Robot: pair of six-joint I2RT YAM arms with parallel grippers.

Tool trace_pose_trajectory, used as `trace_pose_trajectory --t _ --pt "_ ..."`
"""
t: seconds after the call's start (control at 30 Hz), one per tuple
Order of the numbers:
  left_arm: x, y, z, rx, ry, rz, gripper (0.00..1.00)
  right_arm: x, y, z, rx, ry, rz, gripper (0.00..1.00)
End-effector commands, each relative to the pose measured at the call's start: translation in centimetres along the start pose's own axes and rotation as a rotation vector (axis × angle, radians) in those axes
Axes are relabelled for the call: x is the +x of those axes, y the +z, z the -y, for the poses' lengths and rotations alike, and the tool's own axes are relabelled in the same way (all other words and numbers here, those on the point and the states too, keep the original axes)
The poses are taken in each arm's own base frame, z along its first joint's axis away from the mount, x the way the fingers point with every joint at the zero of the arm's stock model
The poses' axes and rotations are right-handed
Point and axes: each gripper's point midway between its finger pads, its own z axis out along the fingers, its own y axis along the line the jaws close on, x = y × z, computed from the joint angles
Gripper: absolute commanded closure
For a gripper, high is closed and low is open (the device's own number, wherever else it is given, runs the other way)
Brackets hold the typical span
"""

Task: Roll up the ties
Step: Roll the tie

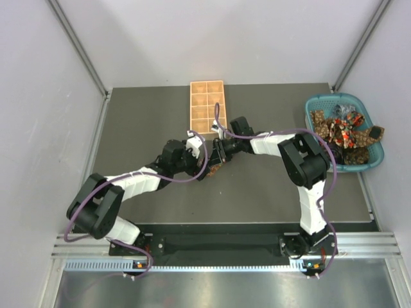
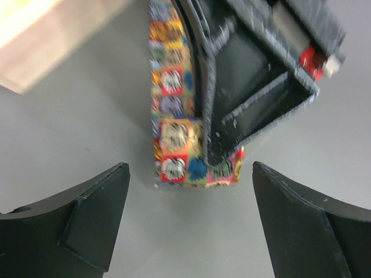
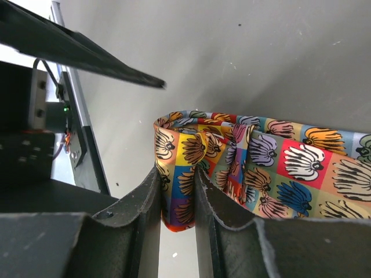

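The right gripper (image 3: 177, 179) pinched the tie (image 3: 278, 168) at its folded end, the strip lying lengthwise up the left wrist view, just ahead of the wide-open, empty left gripper (image 2: 190, 171).

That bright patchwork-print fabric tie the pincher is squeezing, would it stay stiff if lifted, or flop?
Probably floppy: the colourful printed fabric tie folds and buckles beside the right gripper. Likely light, being thin cloth. The fold may spring open once released.
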Motion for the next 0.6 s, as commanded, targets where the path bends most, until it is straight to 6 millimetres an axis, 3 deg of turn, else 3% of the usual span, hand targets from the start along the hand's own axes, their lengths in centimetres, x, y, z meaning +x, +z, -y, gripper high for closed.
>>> trace_pose_trajectory --t 0.0,0.2,0.57 --pt "-2.1 0.7 0.9 0.053 0.07 0.039 0.1 2.4 -0.1 6.4 0.242 0.019 -0.034 1.0" --pt "-1.7 0.7 1.6 0.099 0.071 0.027 0.11 2.6 -0.2 6.5 0.238 0.024 -0.039 1.0" --pt "-0.5 2.3 0.6 0.076 0.095 -0.031 0.17 2.5 -0.3 6.3 0.223 0.027 -0.034 1.0"
